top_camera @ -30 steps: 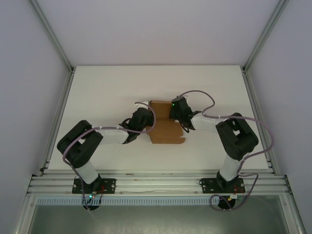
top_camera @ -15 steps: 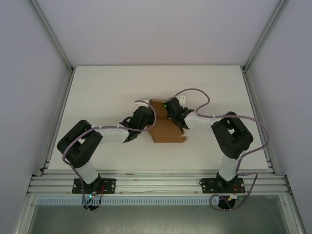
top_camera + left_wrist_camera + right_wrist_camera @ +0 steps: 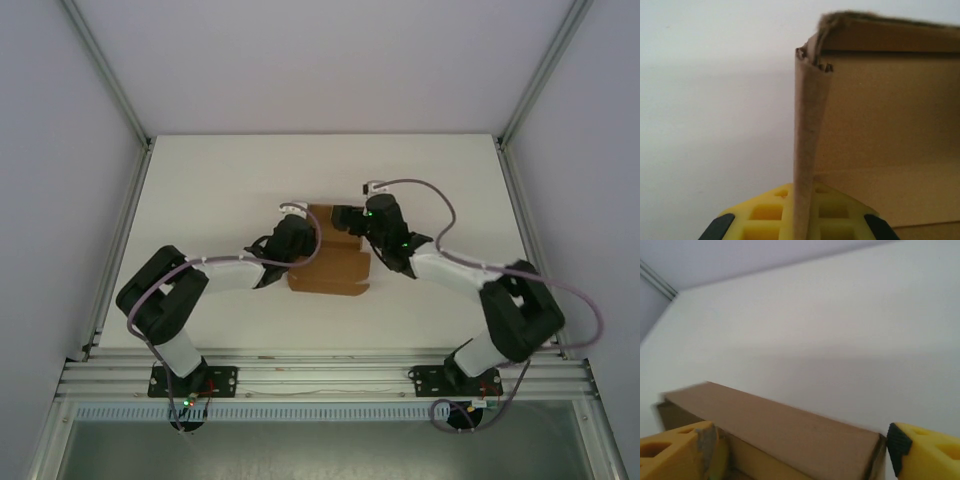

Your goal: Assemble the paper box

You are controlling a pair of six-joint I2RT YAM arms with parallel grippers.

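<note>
The paper box (image 3: 330, 272) is a brown cardboard piece, partly folded, lying mid-table between the two arms. My left gripper (image 3: 308, 232) is at its left far corner. In the left wrist view that gripper (image 3: 803, 220) is shut on an upright wall of the box (image 3: 807, 140), with a yellow finger (image 3: 757, 217) on each side. My right gripper (image 3: 347, 218) is at the box's far edge. In the right wrist view it (image 3: 800, 447) stands wide open, its yellow fingers (image 3: 675, 450) straddling a raised cardboard panel (image 3: 790, 425).
The white table (image 3: 220, 180) has free room all round the box. Aluminium frame rails (image 3: 120, 250) run along its left and right sides, and a rail (image 3: 320, 375) with the arm bases is at the near edge.
The right arm swung its elbow out to the right and turned its gripper to face the box's far edge. The box shifted slightly left. The left gripper stayed on the box wall.
</note>
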